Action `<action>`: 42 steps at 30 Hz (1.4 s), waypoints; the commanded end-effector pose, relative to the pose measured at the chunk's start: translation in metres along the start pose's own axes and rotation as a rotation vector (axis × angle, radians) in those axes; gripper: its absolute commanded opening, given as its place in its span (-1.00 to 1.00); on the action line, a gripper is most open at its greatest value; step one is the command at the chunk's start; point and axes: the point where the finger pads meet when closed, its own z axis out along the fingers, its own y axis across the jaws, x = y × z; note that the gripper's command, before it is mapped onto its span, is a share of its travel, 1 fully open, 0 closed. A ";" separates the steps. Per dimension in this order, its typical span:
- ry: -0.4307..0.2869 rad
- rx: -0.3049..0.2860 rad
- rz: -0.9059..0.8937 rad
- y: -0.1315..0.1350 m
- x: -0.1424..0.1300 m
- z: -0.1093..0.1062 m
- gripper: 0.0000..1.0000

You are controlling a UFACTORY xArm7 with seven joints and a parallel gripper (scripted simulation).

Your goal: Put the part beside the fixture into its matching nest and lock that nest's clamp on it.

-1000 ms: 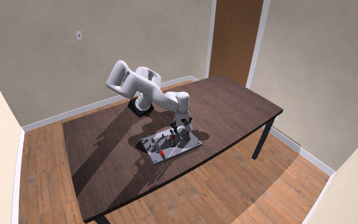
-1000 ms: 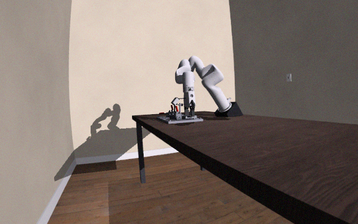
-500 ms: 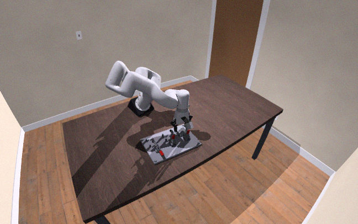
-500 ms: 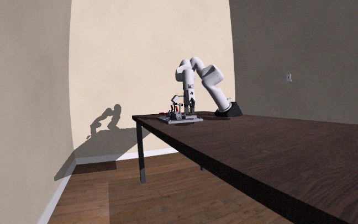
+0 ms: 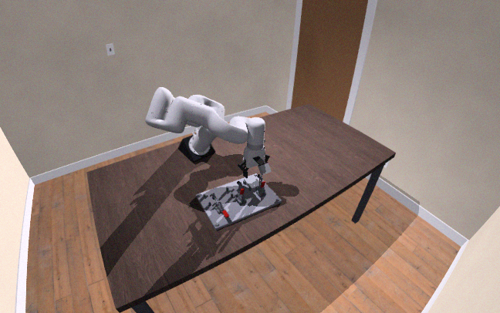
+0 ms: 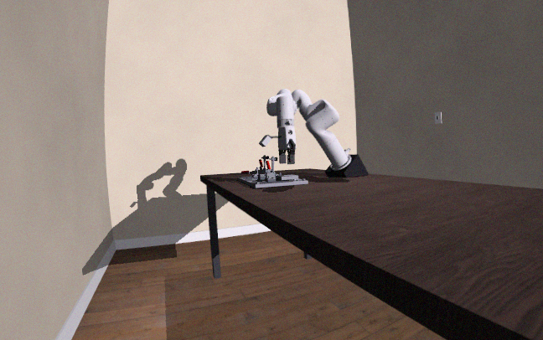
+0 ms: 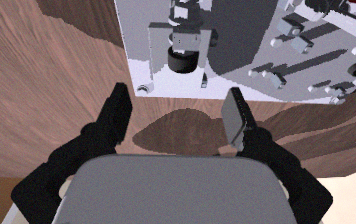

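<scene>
Fixture on the worktop, arm behind it

The fixture (image 5: 270,202) lies on the worktop (image 5: 328,146); the gripper (image 5: 255,166) hangs above its rear edge.

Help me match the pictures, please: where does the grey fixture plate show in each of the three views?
Top: the fixture plate lies mid-table, just below the open gripper.
Exterior: it sits at the table's far left corner, under the gripper.
Wrist: it fills the upper middle and right, beyond the fingers.
Shared landmark: the gripper, empty, near the plate's edge in every view.
</scene>
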 end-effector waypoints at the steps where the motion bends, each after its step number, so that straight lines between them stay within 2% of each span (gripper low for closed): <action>1: 0.002 0.000 0.001 0.000 0.000 -0.006 1.00; 15: 0.002 0.000 0.001 0.000 0.000 -0.006 1.00; 16: 0.002 0.000 0.001 0.000 0.000 -0.006 -0.05; 20: 0.002 0.000 0.001 0.000 0.000 -0.012 -0.05; 24: 0.002 0.000 0.001 0.000 0.000 -0.033 -0.05; 26: 0.002 0.000 0.001 0.000 0.000 -0.033 -0.05; 36: 0.002 0.000 0.001 0.000 0.000 -0.109 -0.05; 42: 0.002 0.000 0.001 0.000 0.000 -0.118 -0.05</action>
